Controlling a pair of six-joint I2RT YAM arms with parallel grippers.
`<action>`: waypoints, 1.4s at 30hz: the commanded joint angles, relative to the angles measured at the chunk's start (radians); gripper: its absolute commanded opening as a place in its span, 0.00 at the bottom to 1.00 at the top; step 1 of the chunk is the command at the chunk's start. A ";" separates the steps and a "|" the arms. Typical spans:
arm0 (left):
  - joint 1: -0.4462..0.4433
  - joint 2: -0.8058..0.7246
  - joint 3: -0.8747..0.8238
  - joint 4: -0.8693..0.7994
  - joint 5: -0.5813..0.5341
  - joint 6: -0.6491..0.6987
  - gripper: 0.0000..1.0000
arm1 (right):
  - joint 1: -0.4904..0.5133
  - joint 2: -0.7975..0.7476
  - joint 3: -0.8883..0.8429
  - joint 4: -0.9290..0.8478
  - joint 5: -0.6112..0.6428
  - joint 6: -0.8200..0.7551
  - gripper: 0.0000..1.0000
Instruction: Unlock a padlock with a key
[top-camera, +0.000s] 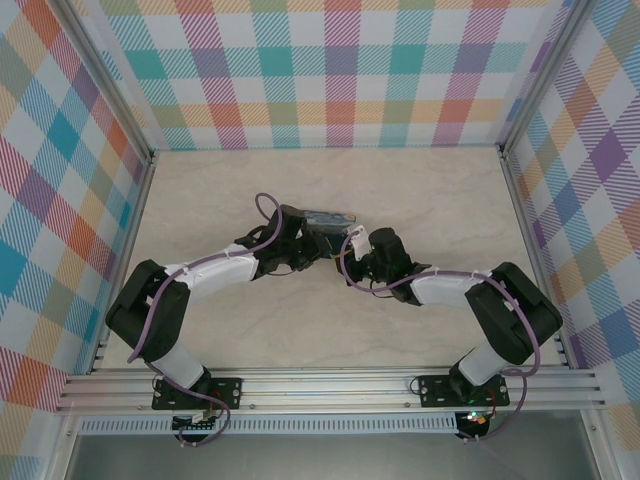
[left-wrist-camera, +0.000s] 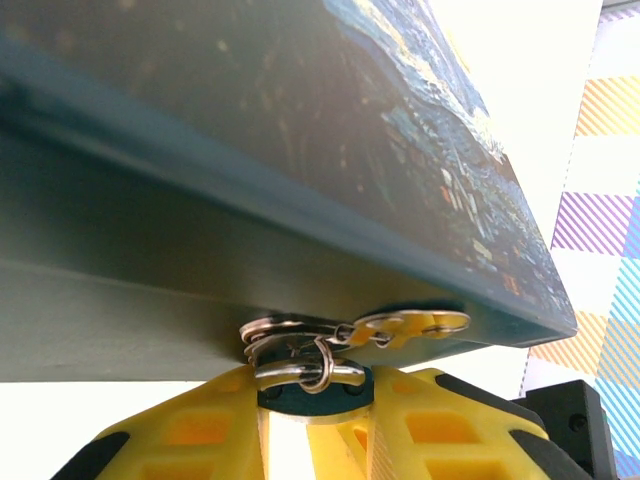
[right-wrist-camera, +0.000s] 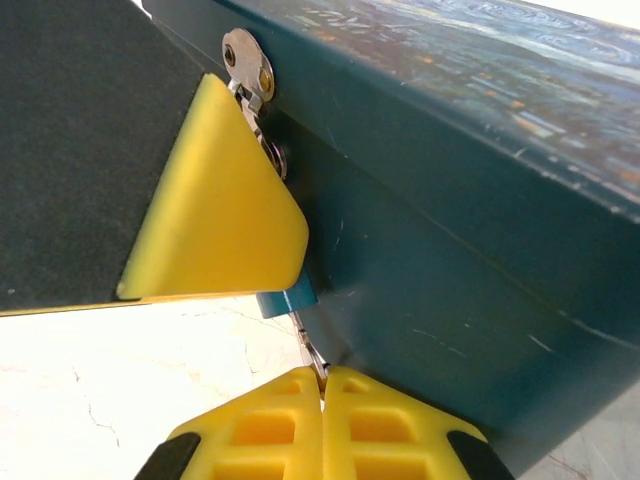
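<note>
The tiny teal padlock (left-wrist-camera: 335, 398) hangs by its silvery shackle (left-wrist-camera: 290, 373) from the metal latch (left-wrist-camera: 400, 325) on the front of the dark painted box (left-wrist-camera: 330, 150). My left gripper (left-wrist-camera: 315, 405) is shut on the padlock's body, with a yellow finger on each side. In the right wrist view the padlock (right-wrist-camera: 285, 298) peeks out under the left gripper's finger (right-wrist-camera: 225, 210). The thin key (right-wrist-camera: 310, 340) runs from the padlock's underside down into my right gripper (right-wrist-camera: 322, 378), which is shut on it. From above, both grippers (top-camera: 305, 245) (top-camera: 350, 255) meet just in front of the box (top-camera: 330, 217).
The box stands mid-table on the pale marble-look surface (top-camera: 200, 200). Checked walls (top-camera: 320, 70) close in the back and both sides. The latch's upper plate (right-wrist-camera: 248, 60) is screwed to the box front above the padlock.
</note>
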 joint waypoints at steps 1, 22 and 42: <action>-0.023 -0.022 0.025 -0.005 0.079 0.005 0.26 | 0.004 0.008 0.059 0.150 -0.054 0.025 0.03; -0.029 0.066 0.019 0.057 0.073 -0.008 0.26 | 0.003 0.051 0.039 0.194 -0.095 0.165 0.03; -0.024 0.017 -0.001 0.015 -0.023 -0.011 0.65 | 0.002 0.019 0.036 -0.190 -0.106 0.349 0.02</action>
